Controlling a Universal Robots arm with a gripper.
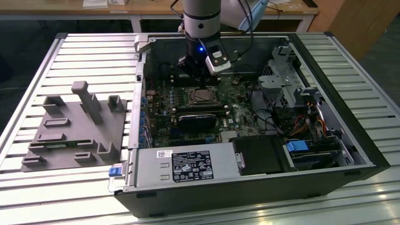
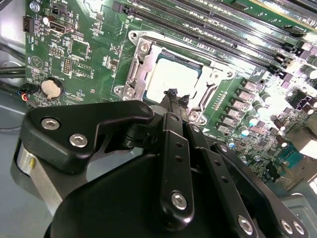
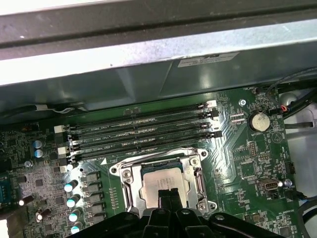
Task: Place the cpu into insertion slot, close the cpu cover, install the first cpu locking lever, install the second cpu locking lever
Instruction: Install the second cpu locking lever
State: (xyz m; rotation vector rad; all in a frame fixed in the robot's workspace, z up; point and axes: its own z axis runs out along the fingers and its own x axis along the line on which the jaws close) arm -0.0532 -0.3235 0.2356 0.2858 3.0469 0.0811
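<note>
We see the black gripper [image 2: 173, 94], fingers pinched together, at the dull silver square cpu [image 2: 171, 79] mid-frame under its thin silver cpu cover [image 2: 133, 69]; a skewed push could bend the frame

Cpu [image 2: 171, 79] top: dull silver metal. Cpu cover [image 3: 128, 179]: shiny bare metal. Hand [image 2: 174, 101]: matt black, metal bolts.

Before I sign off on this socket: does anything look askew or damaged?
Nothing stands out. The cpu lies flat and square in the insertion slot, the cpu cover is down around it, and the gripper is just above.
</note>
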